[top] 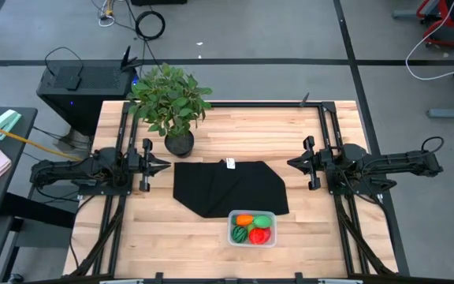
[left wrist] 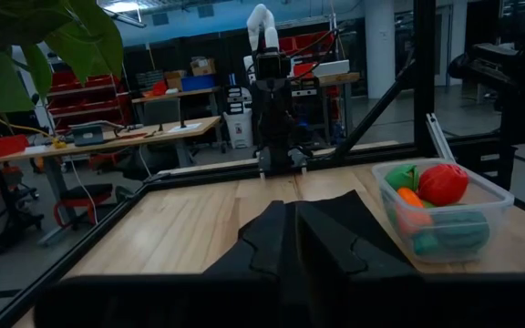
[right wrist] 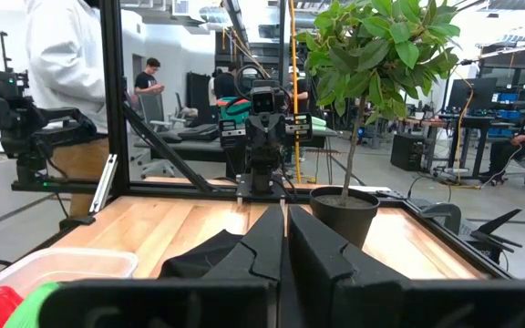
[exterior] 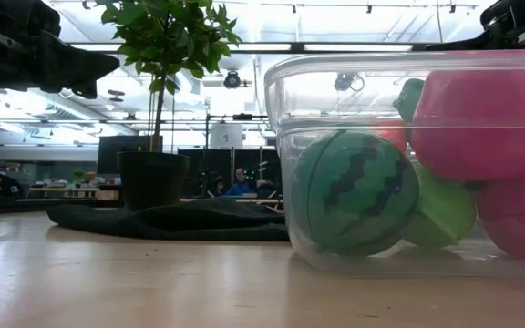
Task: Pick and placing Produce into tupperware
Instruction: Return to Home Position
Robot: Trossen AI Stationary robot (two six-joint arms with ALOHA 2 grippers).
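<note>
1. Fingers [left wrist: 262, 248] of the left gripper [top: 162, 166] are pressed together, with nothing between them. Their tips point across the table [top: 235, 130] at the opposite arm, and the gripper hangs above bare wood just beside the left edge of the black mat [top: 227, 185].
2. Opposite, the right gripper [top: 293, 163] mirrors it. Its fingers [right wrist: 322, 248] are likewise closed on nothing and aimed back across the mat from the mat's right edge.
3. Both sets of tips are well apart from the tupperware [top: 232, 229]. The tub stands upright and mouth-up, between the two arms but nearer the table's front edge and slightly toward the right arm's side.
4. From above, the tub's long axis runs across the table from one arm's side to the other, a little skewed. It sits at the mat's front edge; whether it touches the cloth cannot be told.
5. All the produce [top: 252, 228] in view lies inside the tub. An orange piece [top: 245, 220] and a light green piece [top: 263, 222] are on the far side, a striped green piece [exterior: 354, 205] and a red piece [top: 259, 235] on the near side.
6. Behind the mat's left corner stands a potted plant [top: 172, 99].
7. Beyond the table, a person in a white top [right wrist: 62, 64] stands in the room.
</note>
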